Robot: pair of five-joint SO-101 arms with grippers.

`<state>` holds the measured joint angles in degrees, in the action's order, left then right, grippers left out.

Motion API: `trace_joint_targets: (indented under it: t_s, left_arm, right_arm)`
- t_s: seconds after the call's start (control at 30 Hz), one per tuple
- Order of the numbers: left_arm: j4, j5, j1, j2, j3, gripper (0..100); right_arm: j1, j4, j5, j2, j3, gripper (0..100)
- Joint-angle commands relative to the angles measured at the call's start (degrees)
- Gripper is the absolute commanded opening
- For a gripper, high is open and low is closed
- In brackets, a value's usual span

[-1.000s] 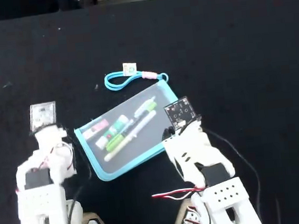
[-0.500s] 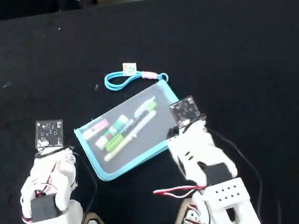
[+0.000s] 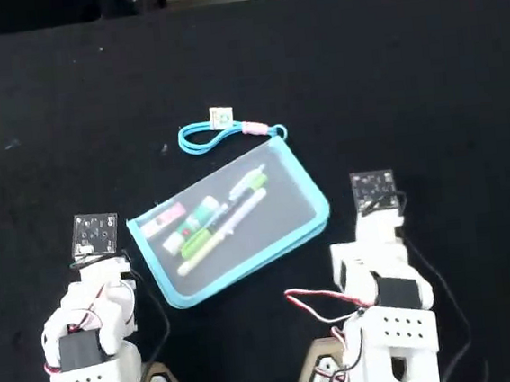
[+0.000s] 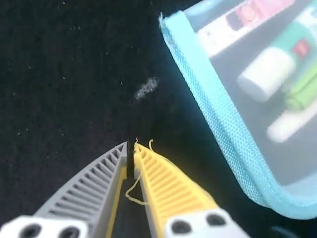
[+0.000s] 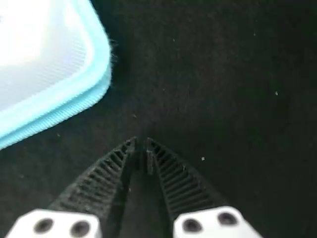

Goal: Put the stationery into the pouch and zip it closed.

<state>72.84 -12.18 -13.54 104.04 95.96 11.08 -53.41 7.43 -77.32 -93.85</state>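
The pouch (image 3: 301, 215) lies on the tabletop (image 3: 426, 93), stationery (image 3: 211, 220) inside. Left gripper (image 4: 132, 148) and right gripper (image 5: 141, 144) flank the pouch, fingers closed, empty.

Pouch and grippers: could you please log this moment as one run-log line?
pouch: on table, stationery inside | left gripper: shut, empty, beside pouch | right gripper: shut, empty, beside pouch

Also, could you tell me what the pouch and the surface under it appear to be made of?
Pouch: its blue edge looks like woven fabric, with a visible weave; the panel seems translucent plastic, since stationery shows through. Table cover: likely matte black cloth, holding lint specks.
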Motion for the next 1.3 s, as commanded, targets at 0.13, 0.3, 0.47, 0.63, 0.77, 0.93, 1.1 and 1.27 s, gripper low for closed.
trace_joint_targets:
  t_s: [0.13,0.3,0.47,0.63,0.77,0.93,1.1,1.27]
  left_arm:
    - [0.18,-0.53,-0.31,0.44,1.36,3]
    - [0.18,-0.62,-0.31,0.44,1.36,3]
    - [0.18,-0.62,-0.31,0.44,1.36,3]
    - [0.18,-0.62,-0.31,0.44,1.36,3]
    - [0.18,-0.62,-0.31,0.44,1.36,3]
    - [0.18,-0.62,-0.31,0.44,1.36,3]
    - [0.18,-0.62,-0.31,0.44,1.36,3]
    - [0.18,-0.62,-0.22,0.44,1.36,3]
  right_arm:
    - [1.32,0.09,-0.35,-0.75,0.31,1.2]
    - [1.05,1.14,-0.35,-0.75,0.75,1.2]
    - [-0.09,1.05,-4.75,-0.84,1.45,1.2]
    - [-3.25,0.53,-5.19,-5.41,-0.40,1.2]
    - [-3.52,-4.31,-4.84,-14.46,-2.77,1.2]
    - [-4.84,-16.62,-4.75,-27.03,-2.95,1.2]
    - [-7.38,-21.54,-4.75,-31.25,-2.68,1.2]
    - [-7.21,-20.84,-4.75,-29.93,-2.68,1.2]
